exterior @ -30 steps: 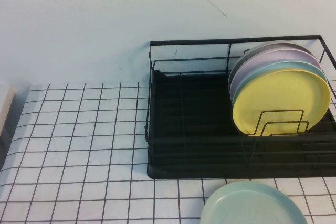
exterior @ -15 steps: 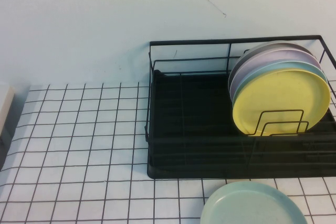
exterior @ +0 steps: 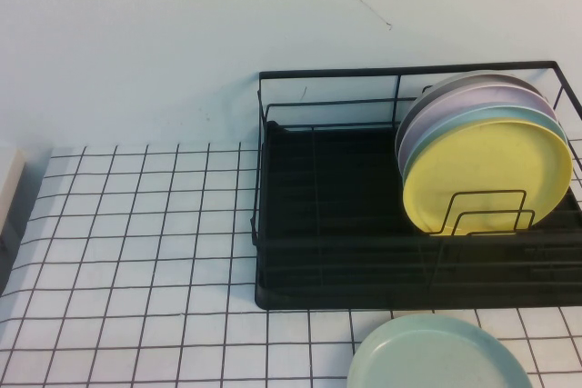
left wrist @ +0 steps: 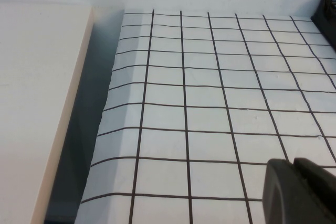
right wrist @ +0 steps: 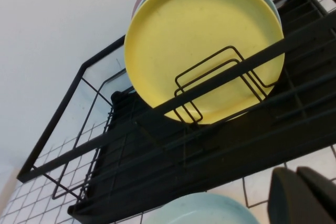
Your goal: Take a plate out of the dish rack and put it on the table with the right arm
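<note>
Standing on edge at the right end of the dish rack, frontmost in a row of upright plates: the yellow plate, leaning back against a light blue plate whose rim is peeking out just behind it. Further back in the same row, a lilac plate and a grey plate, each showing only as an arc. Crossing the lower front of the yellow plate, two wire loop dividers. Seen again from the right wrist view: the yellow plate sitting behind the rack's front rail, with the black tray base below it.

Lying flat on the table, just in front of the rack and apart from it: a pale mint-green plate, cut off by the lower edge of the high view. Running along the far left of the table, a pale board.

Showing only as a dark corner in the right wrist view, the right gripper, hovering in front of the rack, near the mint-green plate and well short of the yellow one. Likewise only partly visible, the left gripper, hanging over bare table squares well to the left of the rack. Impossible to tell, for either, how the fingers are standing. Neither gripper appearing in the high view.
</note>
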You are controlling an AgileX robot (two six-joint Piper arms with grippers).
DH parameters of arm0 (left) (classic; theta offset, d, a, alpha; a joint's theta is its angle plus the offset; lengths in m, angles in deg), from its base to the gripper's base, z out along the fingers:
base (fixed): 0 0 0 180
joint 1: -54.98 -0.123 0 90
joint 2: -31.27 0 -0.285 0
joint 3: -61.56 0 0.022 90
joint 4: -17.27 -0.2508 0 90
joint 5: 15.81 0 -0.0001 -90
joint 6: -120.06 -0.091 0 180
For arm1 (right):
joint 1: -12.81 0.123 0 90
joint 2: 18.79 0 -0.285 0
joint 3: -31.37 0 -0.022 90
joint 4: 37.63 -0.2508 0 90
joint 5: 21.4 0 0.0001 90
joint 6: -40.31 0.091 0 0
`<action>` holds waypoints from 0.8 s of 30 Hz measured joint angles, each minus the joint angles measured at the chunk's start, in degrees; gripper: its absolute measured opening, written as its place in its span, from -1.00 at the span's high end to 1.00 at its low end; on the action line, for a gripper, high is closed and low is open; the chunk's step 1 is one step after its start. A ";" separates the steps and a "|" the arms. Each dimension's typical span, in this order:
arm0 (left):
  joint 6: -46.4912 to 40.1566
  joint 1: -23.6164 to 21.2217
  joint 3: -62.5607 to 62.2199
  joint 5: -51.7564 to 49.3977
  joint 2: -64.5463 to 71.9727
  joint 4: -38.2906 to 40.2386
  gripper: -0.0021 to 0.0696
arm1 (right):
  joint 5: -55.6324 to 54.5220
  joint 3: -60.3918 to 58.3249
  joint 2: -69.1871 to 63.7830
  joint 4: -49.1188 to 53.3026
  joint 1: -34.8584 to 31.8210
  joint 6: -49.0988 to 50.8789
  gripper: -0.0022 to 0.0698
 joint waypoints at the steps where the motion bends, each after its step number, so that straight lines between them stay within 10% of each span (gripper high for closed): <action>1: 0.00 0.00 0.00 0.00 0.00 0.00 0.95 | 0.00 0.00 0.00 -0.13 0.00 -1.14 0.95; 24: 0.00 0.00 0.00 0.00 0.00 0.00 0.95 | 4.99 13.14 -4.90 -2.58 0.00 -17.39 0.94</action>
